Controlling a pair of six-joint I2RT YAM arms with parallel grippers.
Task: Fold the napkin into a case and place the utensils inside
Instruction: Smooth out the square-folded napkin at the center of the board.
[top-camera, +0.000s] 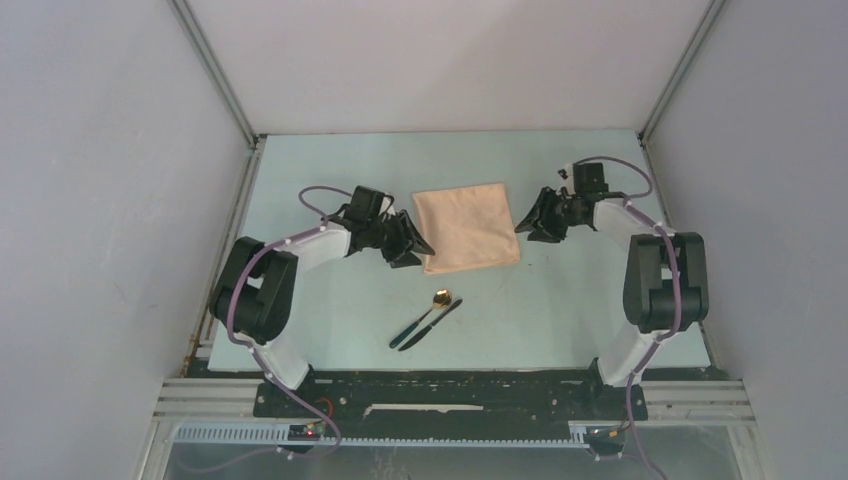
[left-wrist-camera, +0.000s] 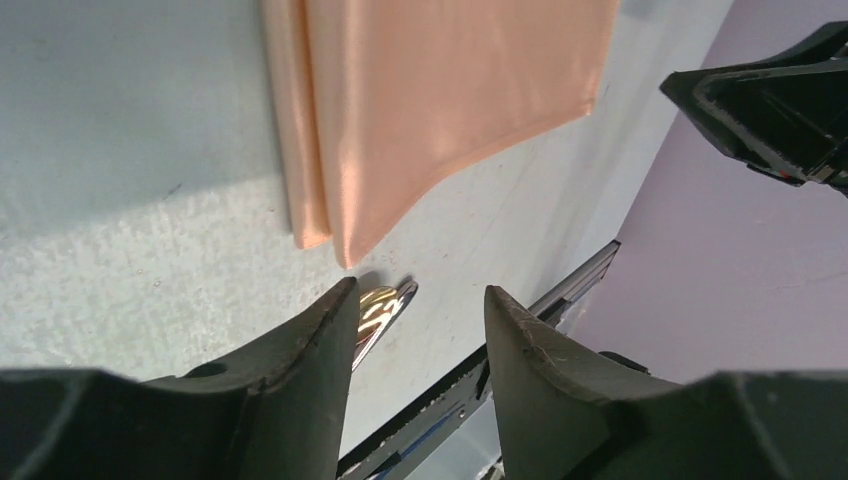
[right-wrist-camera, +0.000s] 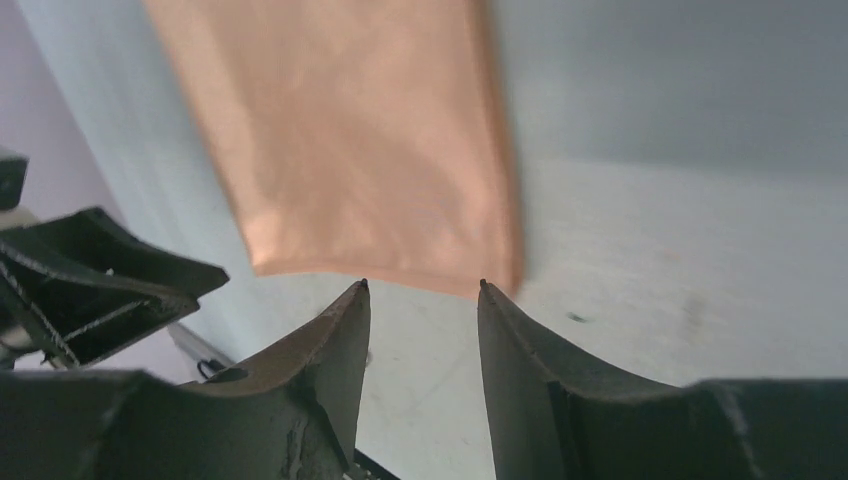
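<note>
The peach-tan napkin (top-camera: 467, 227) lies folded flat in the middle of the table, with layered edges showing along one side (left-wrist-camera: 300, 150). My left gripper (top-camera: 418, 248) hovers just off its left edge, open and empty (left-wrist-camera: 420, 295). At the napkin's right edge my right gripper (top-camera: 525, 225) is open too, holding nothing (right-wrist-camera: 422, 290); the cloth (right-wrist-camera: 350, 140) lies just beyond its tips. The utensils rest in front of the napkin: a gold-bowled spoon (top-camera: 428, 315) and a slim dark knife (top-camera: 432, 324) side by side. The spoon's gold bowl (left-wrist-camera: 380, 305) peeks past my left finger.
White walls enclose the table on three sides. A metal rail (top-camera: 450, 395) runs along the near edge between the arm bases. The right gripper's fingers (left-wrist-camera: 770, 105) show in the left wrist view.
</note>
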